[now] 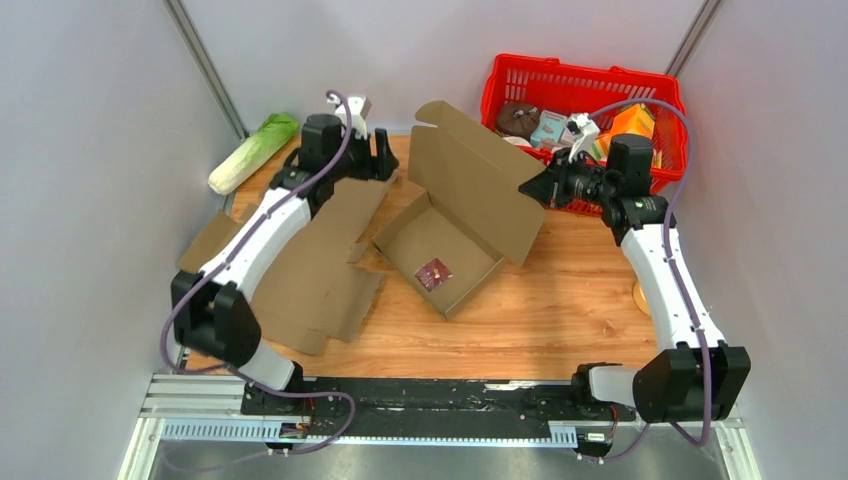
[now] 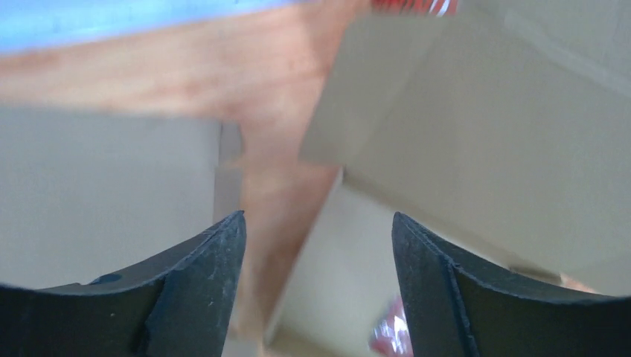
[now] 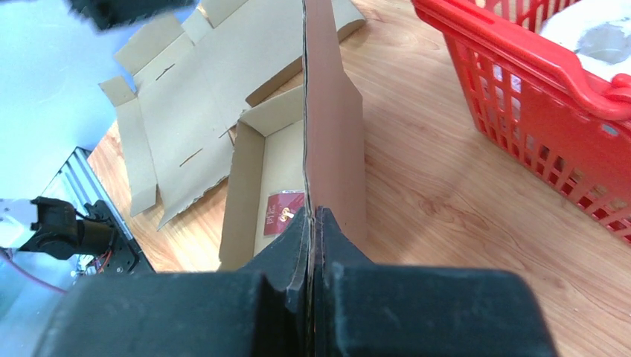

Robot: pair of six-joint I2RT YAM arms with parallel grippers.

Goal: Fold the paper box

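Wood tabletop (image 1: 560, 310) w/ paper box (image 1: 420, 235), grey walls (image 1: 90, 150), red basket (image 1: 585, 70) rear rt

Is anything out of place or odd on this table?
A cabbage lies alone at the table's far left corner, away from the red basket holding the other items. Nothing looks spilled; the box lid stands up because the right gripper pinches it.

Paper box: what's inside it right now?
A small dark red packet lies on the box floor; the rest seen from above is bare cardboard. The near walls cover a thin strip at their foot.
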